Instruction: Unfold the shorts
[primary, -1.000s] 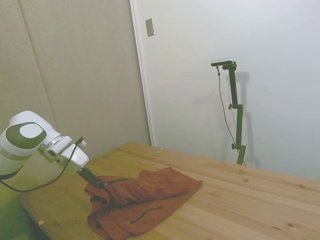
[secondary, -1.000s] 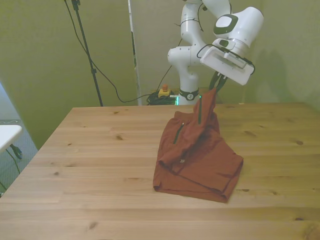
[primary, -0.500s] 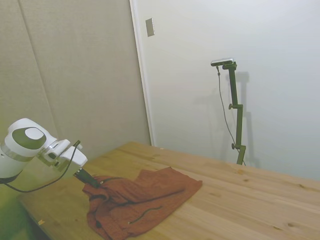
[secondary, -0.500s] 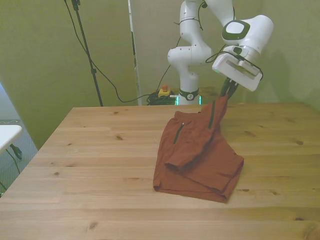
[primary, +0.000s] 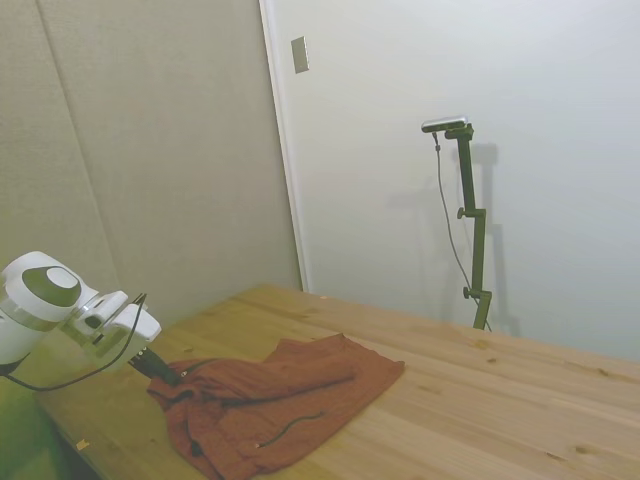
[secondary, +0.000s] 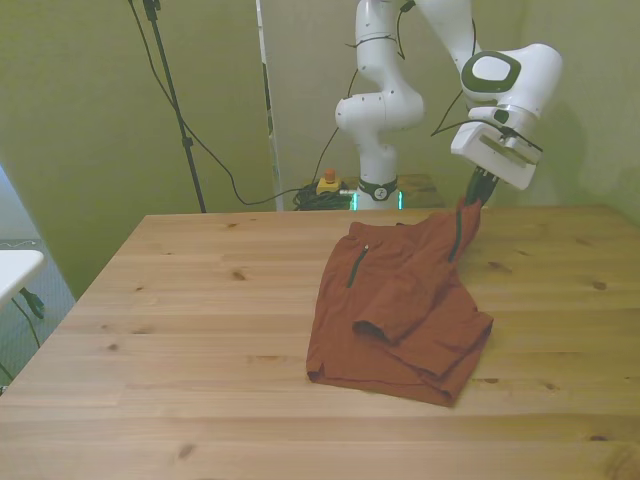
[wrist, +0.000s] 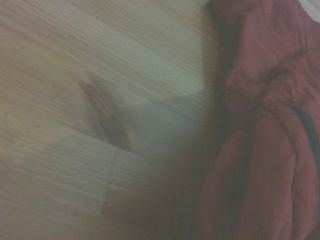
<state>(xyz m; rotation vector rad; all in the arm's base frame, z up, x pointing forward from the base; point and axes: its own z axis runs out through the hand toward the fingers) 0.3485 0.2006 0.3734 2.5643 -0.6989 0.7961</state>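
Where the rust-orange shorts (secondary: 400, 310) lie wrinkled at the front view's centre right on the table (secondary: 200, 330), one corner is lifted — pinched in the gripper (secondary: 476, 194). Since a second ago that corner has moved toward the frame's right, spreading the cloth wider.

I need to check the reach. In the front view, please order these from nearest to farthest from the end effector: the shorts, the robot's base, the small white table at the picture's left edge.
1. The shorts, gripped by the end effector.
2. The robot's base, near the front view's centre, behind the table.
3. The small white table, at the far left edge.
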